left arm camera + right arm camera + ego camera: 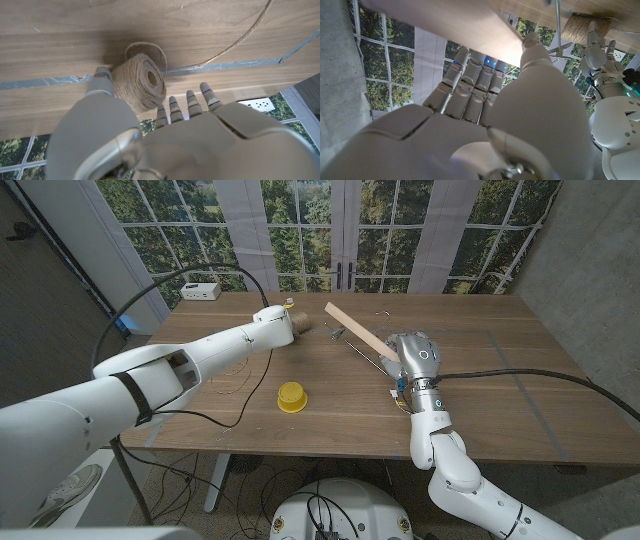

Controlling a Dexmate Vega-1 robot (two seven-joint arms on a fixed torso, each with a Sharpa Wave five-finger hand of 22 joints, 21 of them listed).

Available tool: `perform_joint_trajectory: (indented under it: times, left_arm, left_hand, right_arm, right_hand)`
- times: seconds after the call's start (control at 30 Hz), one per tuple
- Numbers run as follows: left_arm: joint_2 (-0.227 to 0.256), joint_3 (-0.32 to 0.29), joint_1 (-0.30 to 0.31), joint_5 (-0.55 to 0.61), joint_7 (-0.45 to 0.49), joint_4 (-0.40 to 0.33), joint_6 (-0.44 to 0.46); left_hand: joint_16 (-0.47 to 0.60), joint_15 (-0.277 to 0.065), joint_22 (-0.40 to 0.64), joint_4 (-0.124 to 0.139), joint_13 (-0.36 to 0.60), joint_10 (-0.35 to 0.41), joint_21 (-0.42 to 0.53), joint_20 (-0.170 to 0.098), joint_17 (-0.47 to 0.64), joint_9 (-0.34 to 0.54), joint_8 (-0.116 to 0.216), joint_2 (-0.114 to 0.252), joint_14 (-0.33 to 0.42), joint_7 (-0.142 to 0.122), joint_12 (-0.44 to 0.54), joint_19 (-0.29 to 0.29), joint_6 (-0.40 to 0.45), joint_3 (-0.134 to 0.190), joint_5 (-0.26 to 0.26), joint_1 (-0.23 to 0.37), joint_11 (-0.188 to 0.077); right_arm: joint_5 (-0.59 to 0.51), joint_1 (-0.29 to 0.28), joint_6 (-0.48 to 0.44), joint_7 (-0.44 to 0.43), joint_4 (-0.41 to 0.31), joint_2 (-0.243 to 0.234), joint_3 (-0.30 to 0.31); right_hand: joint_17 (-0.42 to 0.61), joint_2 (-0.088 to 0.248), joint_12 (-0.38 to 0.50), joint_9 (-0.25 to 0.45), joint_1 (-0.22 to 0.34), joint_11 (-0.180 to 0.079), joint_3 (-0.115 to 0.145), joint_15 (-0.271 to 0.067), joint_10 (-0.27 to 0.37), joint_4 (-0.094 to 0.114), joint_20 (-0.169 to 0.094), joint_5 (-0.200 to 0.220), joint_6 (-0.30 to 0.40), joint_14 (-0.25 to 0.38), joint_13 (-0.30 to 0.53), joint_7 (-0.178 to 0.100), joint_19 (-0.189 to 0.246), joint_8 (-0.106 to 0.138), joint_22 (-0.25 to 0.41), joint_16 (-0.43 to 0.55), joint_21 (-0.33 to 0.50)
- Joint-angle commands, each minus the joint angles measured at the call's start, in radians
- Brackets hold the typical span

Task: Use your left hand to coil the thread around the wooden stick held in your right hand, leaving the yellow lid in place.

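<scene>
A white robot is standing at a brown wooden table (pixel 300 430) with grey tape lines, facing tall windows that are showing trees. Its left hand (pixel 283 322) is reaching to the far middle of the table, where a cylindrical spool of tan jute thread (pixel 140 80) is lying on its side. In the left wrist view the thumb is touching one flank of the spool and the fingers (pixel 175 111) are near the other; whether they are actually gripping it, I cannot tell. A loose strand is trailing from the spool across the tabletop.

The right hand (pixel 416 360) is sitting right of centre, its fingers clamped around one end of a flat pale wooden stick (pixel 355 329) that is angling up and away toward the spool. The round yellow plastic lid (pixel 291 397) is resting on the table nearer the robot, well apart from both hands.

The thread is looking light, soft and rough, so it is likely to grip itself well but go slack and tangle; pinching the free strand near the spool would probably be best. The stick is looking stiff and light. A white power strip (pixel 200 291) is lying at the far left corner.
</scene>
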Motion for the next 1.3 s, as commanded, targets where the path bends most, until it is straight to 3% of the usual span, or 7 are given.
perform_joint_trajectory:
  times: [0.03,0.3,0.5,0.73,0.97,1.07,1.3]
  left_arm:
    - [0.003,-0.035,-0.010,0.010,0.007,-0.005,-0.052]
    - [-0.099,-0.025,-0.058,0.013,0.007,0.220,-0.197]
    - [-0.234,-0.011,-0.116,0.006,-0.003,0.487,-0.333]
    - [-0.406,0.069,-0.200,0.029,-0.094,0.785,-0.443]
    - [-0.198,-0.010,-0.091,0.030,-0.075,0.271,-0.152]
    - [-0.171,0.020,-0.104,0.050,-0.112,0.216,-0.102]
    - [-0.149,0.089,-0.110,0.092,-0.129,0.151,0.006]
  left_hand:
    - [0.019,-0.008,0.002,0.002,0.004,0.032,0.005,-0.006,0.003,-0.001,0.027,-0.006,0.030,-0.002,0.027,0.031,0.041,-0.010,0.012,-0.017,-0.011]
    - [0.037,-0.060,0.001,-0.012,0.005,0.057,0.061,-0.062,-0.004,-0.001,0.033,0.007,0.107,-0.021,0.043,0.201,0.074,-0.002,0.013,0.006,0.003]
    - [0.041,-0.095,0.000,-0.020,0.005,0.095,0.073,-0.089,-0.008,-0.001,0.038,0.017,0.152,-0.049,0.057,0.246,0.105,0.006,0.009,0.027,-0.054]
    - [0.058,-0.118,0.001,-0.027,0.005,0.167,0.096,-0.091,-0.008,-0.001,0.042,0.007,0.242,-0.017,0.080,0.311,0.144,0.006,0.010,0.042,-0.040]
    - [0.043,-0.081,0.003,0.005,0.008,0.137,0.095,-0.051,0.002,0.000,0.026,-0.019,0.233,0.007,0.063,0.308,0.117,-0.031,0.010,-0.020,0.017]
    - [0.021,-0.033,-0.002,0.032,0.012,0.108,0.047,0.003,0.006,0.000,0.021,-0.016,0.175,0.013,0.051,0.209,0.102,-0.052,0.011,-0.076,0.037]
    - [0.021,-0.013,-0.004,0.034,0.015,0.078,0.042,0.007,0.004,0.000,0.012,-0.003,0.160,0.017,0.042,0.223,0.055,-0.051,0.014,-0.082,0.057]
  right_arm:
    - [0.018,0.026,0.009,0.001,0.025,0.009,-0.002]
    - [0.033,0.043,0.017,0.002,0.038,0.011,-0.005]
    - [0.033,0.047,0.015,0.005,0.036,0.007,-0.008]
    - [0.029,0.044,0.006,0.009,0.025,-0.001,-0.005]
    - [0.040,0.037,0.005,0.004,0.019,-0.005,0.004]
    - [0.042,0.037,0.006,0.002,0.019,-0.006,0.004]
    - [0.047,0.037,0.016,-0.005,0.019,-0.009,0.005]
  right_hand:
    - [0.006,0.185,0.004,0.004,0.182,-0.014,0.002,-0.051,0.013,0.006,-0.096,0.007,0.039,0.011,0.005,-0.033,-0.004,0.003,-0.001,-0.004,0.005]
    - [0.010,0.185,0.003,0.002,0.184,-0.015,0.001,-0.051,0.014,0.007,-0.096,0.007,0.041,0.013,0.005,-0.034,-0.006,0.001,-0.002,-0.008,0.011]
    - [0.015,0.184,0.002,0.004,0.183,-0.014,-0.002,-0.051,0.014,0.008,-0.096,0.007,0.042,0.014,0.006,-0.034,-0.008,0.000,-0.003,-0.012,0.017]
    - [0.019,0.184,0.002,0.005,0.183,-0.015,-0.004,-0.050,0.014,0.010,-0.097,0.007,0.042,0.016,0.007,-0.035,-0.011,0.000,-0.004,-0.016,0.023]
    - [0.023,0.185,0.000,0.004,0.186,-0.014,-0.004,-0.052,0.016,0.009,-0.096,0.008,0.048,0.019,0.007,-0.033,-0.013,0.000,-0.005,-0.020,0.029]
    - [0.025,0.184,0.000,0.005,0.185,-0.016,-0.005,-0.050,0.014,0.010,-0.097,0.008,0.045,0.018,0.009,-0.034,-0.015,-0.002,-0.006,-0.022,0.031]
    - [0.029,0.185,-0.002,0.004,0.186,-0.018,-0.007,-0.051,0.014,0.012,-0.096,0.008,0.048,0.020,0.008,-0.035,-0.015,-0.004,-0.007,-0.027,0.038]
